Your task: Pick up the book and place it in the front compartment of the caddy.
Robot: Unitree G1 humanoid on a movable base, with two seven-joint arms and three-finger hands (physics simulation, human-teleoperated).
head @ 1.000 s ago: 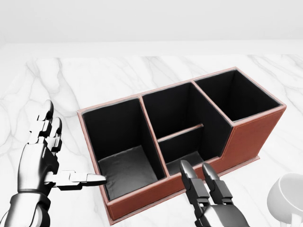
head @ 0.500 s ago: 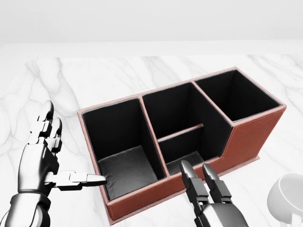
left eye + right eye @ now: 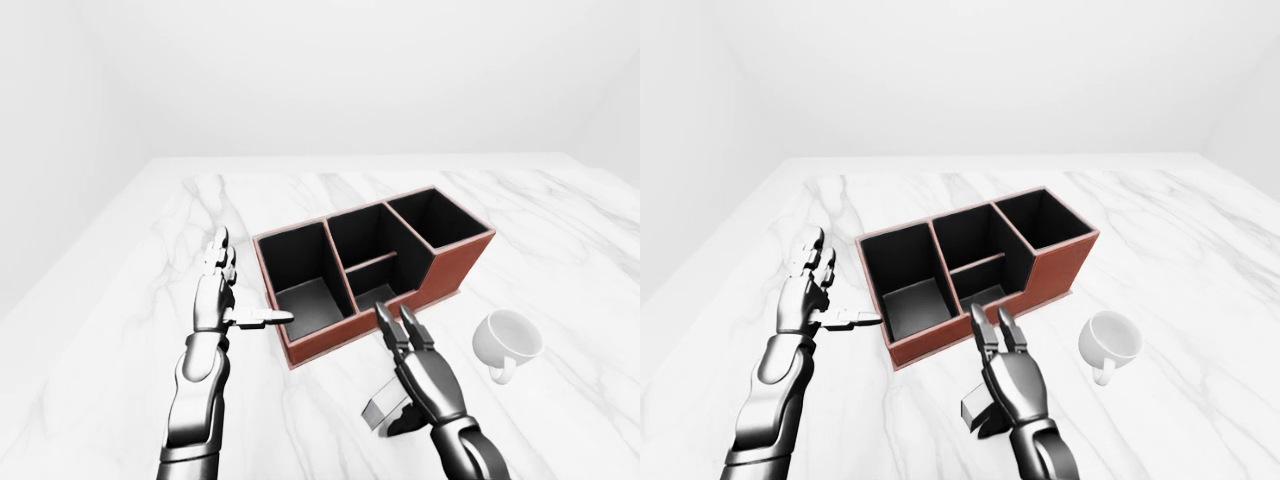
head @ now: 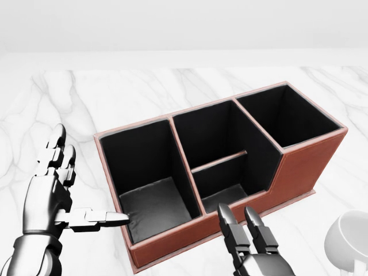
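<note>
White marble desk (image 3: 120, 330), bare walls. Right robot hand (image 3: 1008, 372) hovers fingers spread, empty, over small grey book (image 3: 383, 410) lying below the caddy (image 3: 440, 268) in view. Left robot hand (image 3: 218, 300) open beside caddy. Book likely stiff, light, slippery; pinch across its edges.

A red-brown caddy (image 3: 372, 268) with black-lined compartments is seen on a white marble table (image 3: 120, 340). The left hand (image 3: 218, 297) is held just left of the caddy, fingers extended, thumb pointed at its wall. The right hand (image 3: 420, 365) is positioned below the caddy, fingers extended, over a small grey book (image 3: 384, 412). A white cup (image 3: 507, 340) stands upright at right.
</note>
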